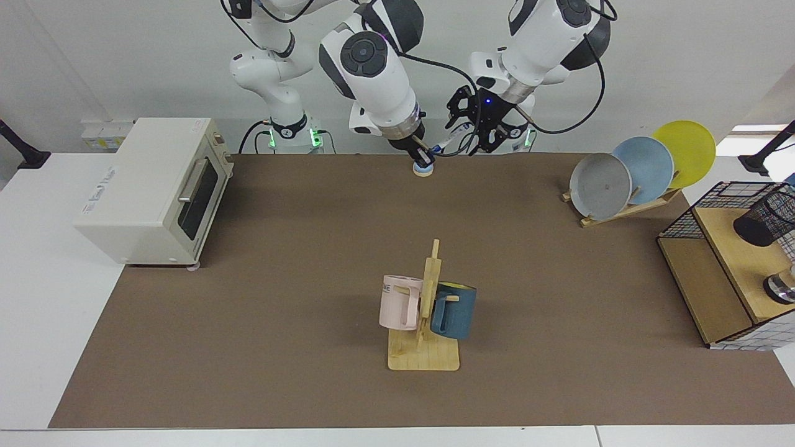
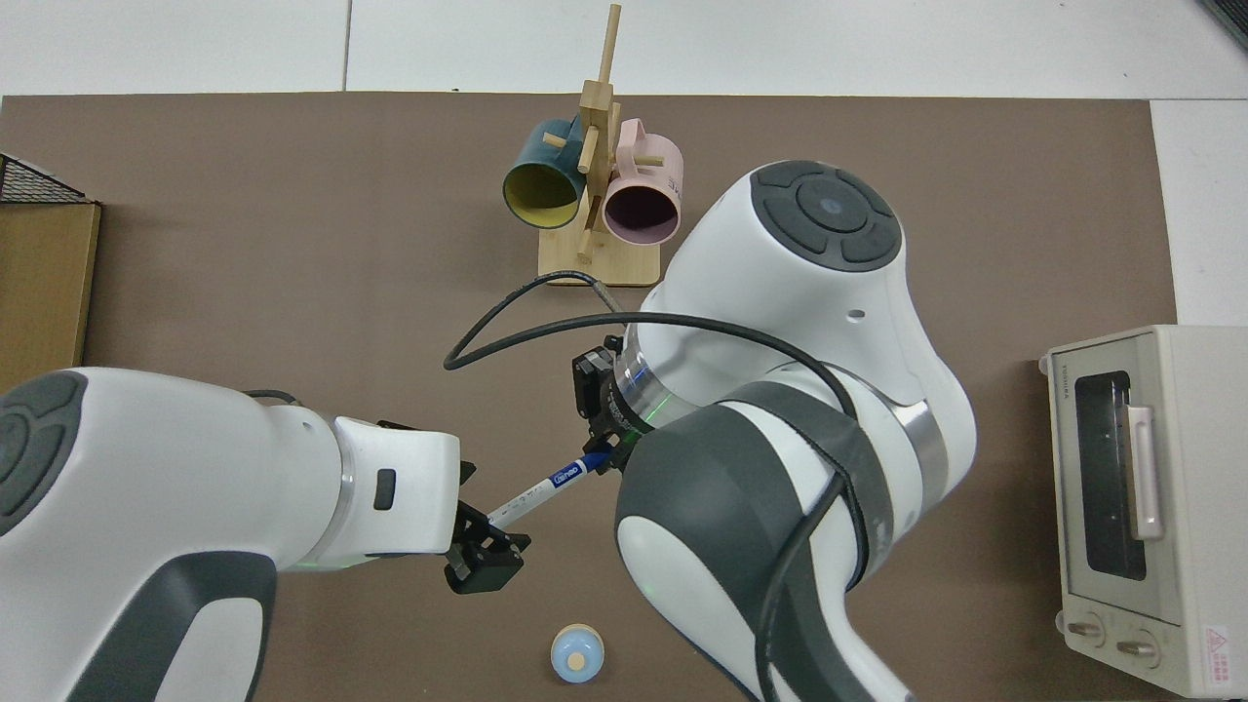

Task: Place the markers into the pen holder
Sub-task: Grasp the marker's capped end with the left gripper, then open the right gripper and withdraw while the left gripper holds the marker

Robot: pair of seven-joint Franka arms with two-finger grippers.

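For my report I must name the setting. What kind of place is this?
Probably a robotics lab staged as a kitchen: two arms at a brown mat with a toaster oven, a mug rack and a plate rack.

Brown-matted table (image 1: 279,298): toaster oven (image 1: 155,189), mug rack (image 1: 424,354), perhaps more.

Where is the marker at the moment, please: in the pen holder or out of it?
Out: the marker spans between the right tool and left tool, far from the pen holder.
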